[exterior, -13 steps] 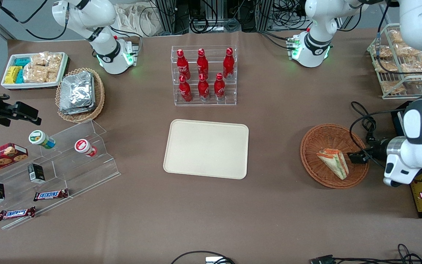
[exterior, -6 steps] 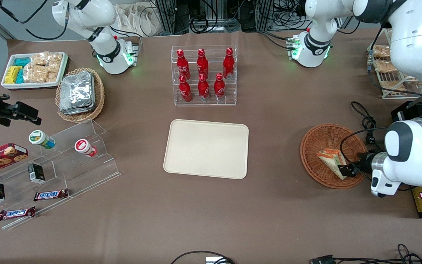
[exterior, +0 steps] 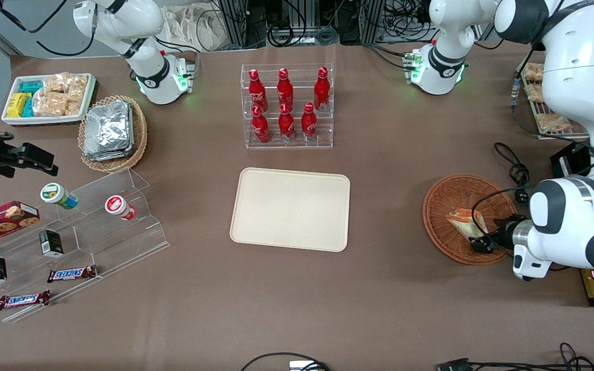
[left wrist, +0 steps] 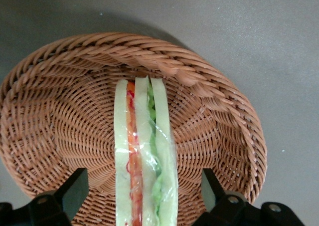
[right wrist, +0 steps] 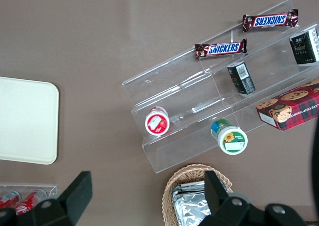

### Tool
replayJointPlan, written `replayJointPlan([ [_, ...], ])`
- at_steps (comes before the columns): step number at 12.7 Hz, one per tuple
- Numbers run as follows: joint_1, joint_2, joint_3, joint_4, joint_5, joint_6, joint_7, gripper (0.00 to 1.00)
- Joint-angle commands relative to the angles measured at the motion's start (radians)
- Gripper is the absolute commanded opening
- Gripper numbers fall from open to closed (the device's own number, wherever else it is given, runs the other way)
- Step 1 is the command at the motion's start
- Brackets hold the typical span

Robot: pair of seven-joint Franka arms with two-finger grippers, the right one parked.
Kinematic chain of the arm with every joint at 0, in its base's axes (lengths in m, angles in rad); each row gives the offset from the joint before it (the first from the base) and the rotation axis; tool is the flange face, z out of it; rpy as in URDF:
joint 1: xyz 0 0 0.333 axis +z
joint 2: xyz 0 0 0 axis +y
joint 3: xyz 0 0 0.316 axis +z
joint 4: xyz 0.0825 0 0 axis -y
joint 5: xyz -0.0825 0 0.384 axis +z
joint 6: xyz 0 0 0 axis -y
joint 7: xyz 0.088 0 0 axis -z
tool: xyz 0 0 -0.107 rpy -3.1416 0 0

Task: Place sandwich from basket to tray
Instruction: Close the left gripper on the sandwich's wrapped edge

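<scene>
One sandwich point(exterior: 463, 220) lies in one reddish-brown basket point(exterior: 446, 191), with the left gripper point(exterior: 478, 242) at its near end, fingers spread on either side of it. One cream tray point(exterior: 291, 208) sits well away toward the parked arm's end. Farther still stand six red bottles point(exterior: 285, 104), two Snickers bars point(exterior: 71, 273), two round-lidded cups point(exterior: 59, 196), one tan basket point(exterior: 138, 135) of foil packs

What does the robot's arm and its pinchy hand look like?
The arm is chunky, rounded and glossy white, with dark grey rings and caps at its joints and thin black cables looping alongside. Its gripper, low over the basket at the sandwich, is black, with two flat black fingers.
</scene>
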State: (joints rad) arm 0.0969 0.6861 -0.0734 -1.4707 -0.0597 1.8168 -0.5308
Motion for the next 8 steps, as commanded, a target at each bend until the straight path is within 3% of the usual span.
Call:
replayJointPlan([
  [1,-0.006,0.015,-0.005,0.024,-0.011,-0.011,-0.018,1.0],
  [8,-0.019,0.006,-0.012,-0.036,-0.022,-0.022,-0.02,1.0],
])
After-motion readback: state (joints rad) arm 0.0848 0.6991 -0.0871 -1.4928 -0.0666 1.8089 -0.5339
